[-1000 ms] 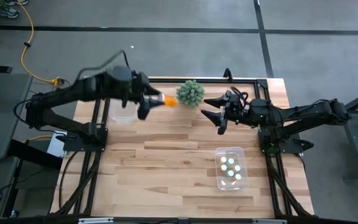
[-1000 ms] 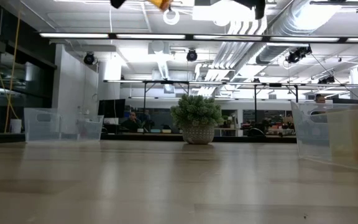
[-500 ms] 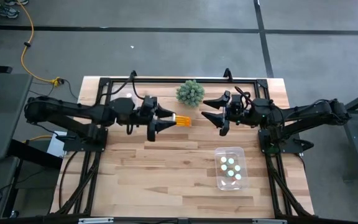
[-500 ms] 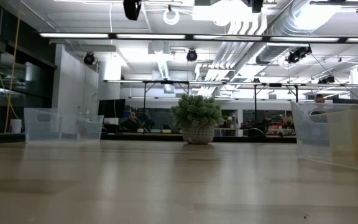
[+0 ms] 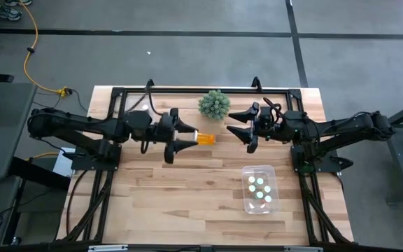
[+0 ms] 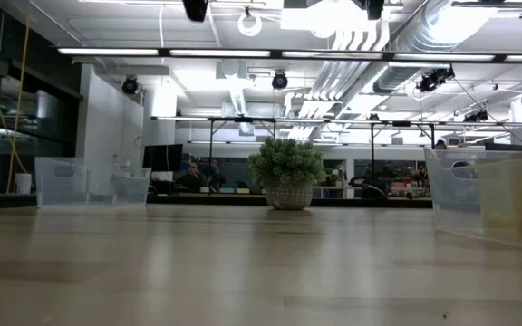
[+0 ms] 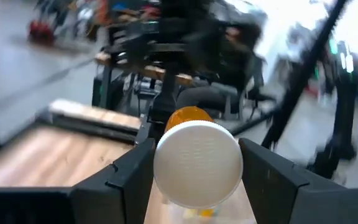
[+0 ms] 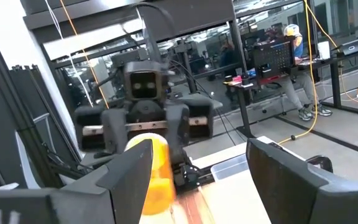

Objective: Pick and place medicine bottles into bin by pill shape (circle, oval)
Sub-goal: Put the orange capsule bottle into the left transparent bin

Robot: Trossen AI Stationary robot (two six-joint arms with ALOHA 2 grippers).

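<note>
1. Your left gripper sits above the tabletop just left of centre, toward the 12 o'clock edge, pointing at 3 o'clock. It is clamped on a medicine bottle.
2. That bottle lies horizontal, its orange body sticking out toward the right arm. In the left wrist view its white cap fills the space between the two dark fingers.
3. Your right gripper hovers right of centre, pointing at 9 o'clock, fingers spread wide and holding nothing. The bottle is near it, not touching.
4. The right wrist view shows the same orange bottle between its spread fingers, with the left arm's wrist behind it.
5. A clear bin sits at about 4 o'clock on the tabletop, with several white-capped bottles standing inside.
6. A second clear bin sits at about 10 o'clock, mostly hidden under the left arm; you can't read its contents.
7. The green plant ball sits at 12 o'clock, between the two grippers and just beyond them.
</note>
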